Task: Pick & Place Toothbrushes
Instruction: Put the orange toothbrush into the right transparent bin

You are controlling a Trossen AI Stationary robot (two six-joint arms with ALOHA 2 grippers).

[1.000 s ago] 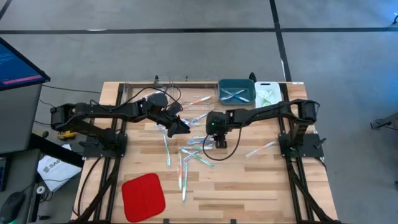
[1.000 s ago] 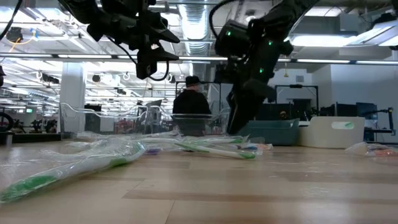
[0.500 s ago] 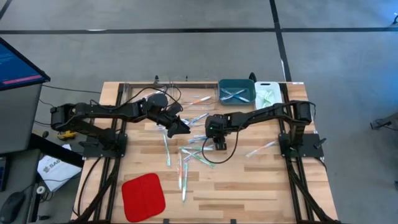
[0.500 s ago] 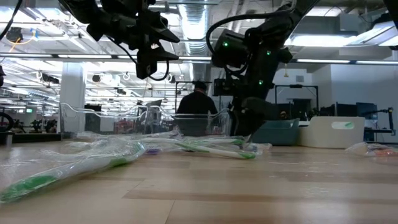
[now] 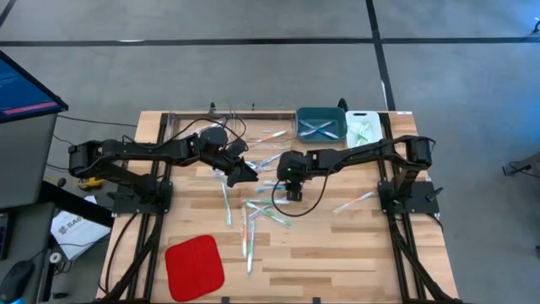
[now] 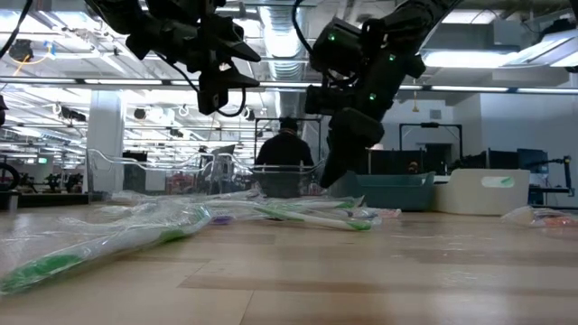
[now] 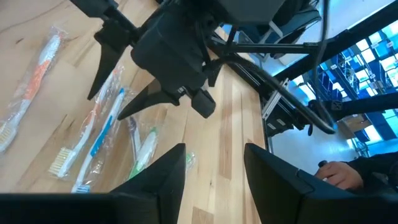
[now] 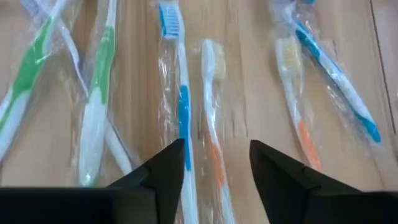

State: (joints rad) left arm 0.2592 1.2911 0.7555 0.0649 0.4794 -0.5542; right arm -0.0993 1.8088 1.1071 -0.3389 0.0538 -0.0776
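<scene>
Right gripper (image 5: 291, 192) hangs low over the middle of the table (image 5: 337, 253), fingers spread, nothing between them, right above the toothbrushes (image 5: 261, 209) lying loose in clear wrappers. Straight under it, seen in the right wrist view: an orange toothbrush (image 8: 213, 140) with a blue toothbrush (image 8: 181, 106) just beside it. Best to pick only one, so line the two fingers up on either side of the orange handle, go down slowly till almost on the wood, then squeeze the handle and not just the loose wrapper. Then lift straight up and carry to the teal bin (image 5: 321, 124) at the back, where a few brushes already lie. Left gripper (image 5: 245, 173) waits higher up near the pile, fingers apart, holding nothing. Hard to tell from the low view how close the right fingers are to the wood. Wrappers shine and overlap, so hard to see where one brush ends and the next begins. A person (image 6: 286, 149) stands far off behind the table, partly hidden by the clear bin (image 6: 153, 171)
</scene>
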